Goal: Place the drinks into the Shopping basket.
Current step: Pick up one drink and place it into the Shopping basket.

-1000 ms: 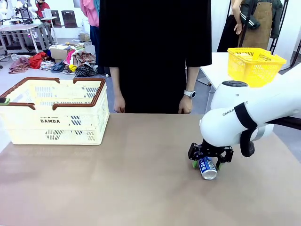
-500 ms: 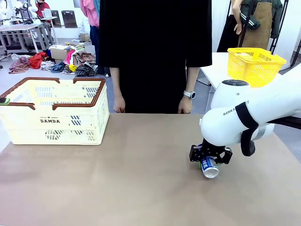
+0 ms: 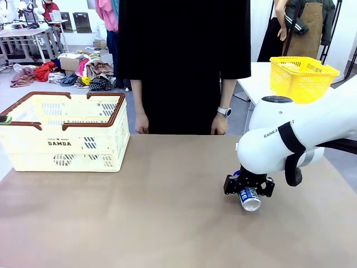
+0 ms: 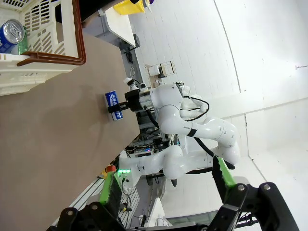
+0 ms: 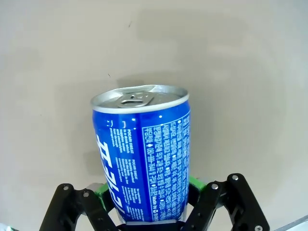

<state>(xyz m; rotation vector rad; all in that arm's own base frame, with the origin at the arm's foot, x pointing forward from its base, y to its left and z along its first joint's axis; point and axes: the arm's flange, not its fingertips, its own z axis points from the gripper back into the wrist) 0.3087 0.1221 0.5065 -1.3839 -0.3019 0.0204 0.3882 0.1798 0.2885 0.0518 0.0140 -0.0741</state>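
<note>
- Right pincer [image 3: 249, 190] is clamped on the blue drink can [image 5: 142, 154], its green pads pressed to the can's lower sides; the can lies low over the tan counter [image 3: 156, 212] on the robot's right side, whether touching it or just clear I cannot tell.
- The can's long axis runs crosswise to the fingers, its silver pull-tab end pointing out to one side of the grip.
- Left pincer [image 4: 168, 192] hangs with its fingers apart, holding nothing, above the counter's left end.
- The cream DAMDA shopping basket [image 3: 67, 145] sits at the far left, well apart from the held can, so the carry must cross the counter leftward; the left arm is the nearer one.
- A can [image 4: 10, 34] already lies inside the basket.
- A person [image 3: 178, 67] stands at the far edge, hands down.
</note>
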